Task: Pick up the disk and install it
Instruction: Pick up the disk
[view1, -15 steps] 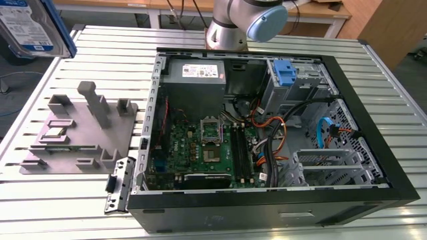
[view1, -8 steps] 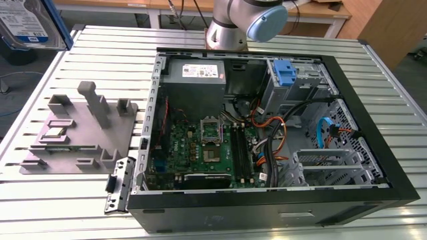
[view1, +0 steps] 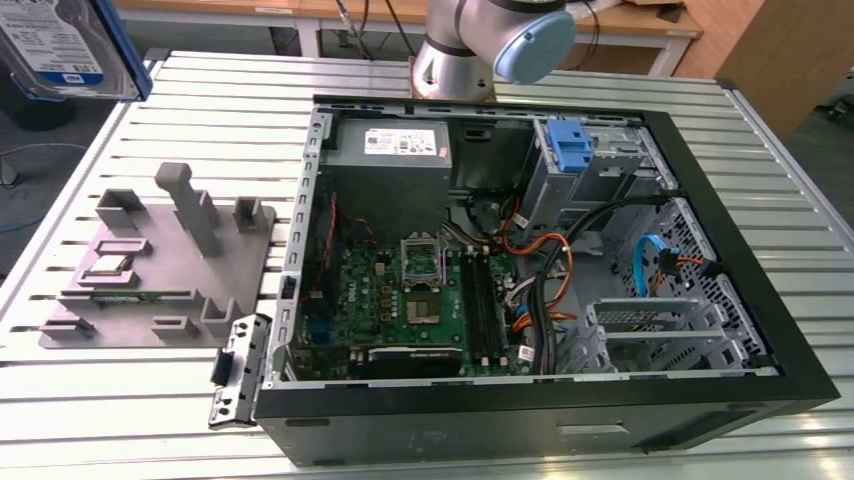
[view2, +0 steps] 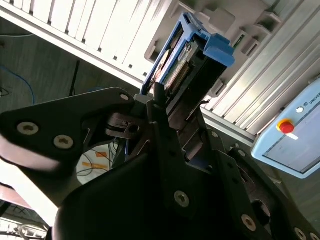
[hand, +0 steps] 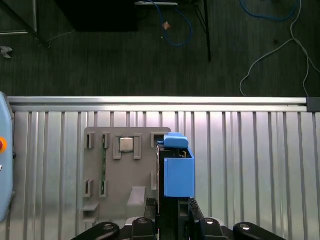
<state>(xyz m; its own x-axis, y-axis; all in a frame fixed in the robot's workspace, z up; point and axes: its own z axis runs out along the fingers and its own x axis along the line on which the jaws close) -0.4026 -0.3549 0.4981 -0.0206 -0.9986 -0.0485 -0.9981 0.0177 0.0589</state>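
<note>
Matte black hand (hand: 175, 207) clamped on flat blue-framed disk (hand: 179, 172), ribbed metal table (hand: 250, 160) below, grey slotted fixture (hand: 122, 172) beneath.

Well apart from the open computer case (view1: 441, 430) hangs the disk (view1: 60, 45).

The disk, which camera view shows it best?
The exterior view: the disk shows its flat labelled face at the exterior view's upper left. Both wrist views show it edge-on in its blue frame, clamped in the gripper.
</note>
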